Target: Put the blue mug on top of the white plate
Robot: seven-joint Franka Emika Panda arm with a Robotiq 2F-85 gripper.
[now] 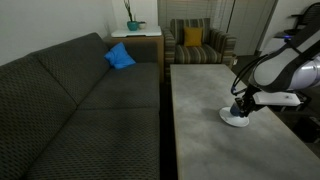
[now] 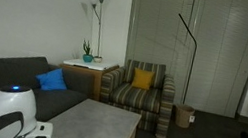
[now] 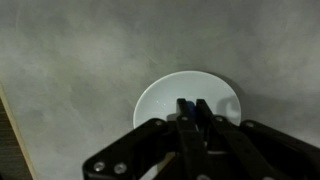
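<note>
One blue mug (image 3: 186, 105) pinched in one gripper (image 3: 192, 112), over one white plate (image 3: 160, 100)

The plate (image 3: 160, 100) is white, the mug (image 3: 185, 104) dark blue, the table (image 1: 200, 110) mottled grey, the sofa (image 1: 60, 100) dark and dotted, its cushion (image 1: 120, 57) bright blue.

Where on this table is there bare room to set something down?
The grey table is bare from the white plate to the armchair end and across to the sofa side. Crowded only at the plate, where the tool holds the blue mug.
</note>
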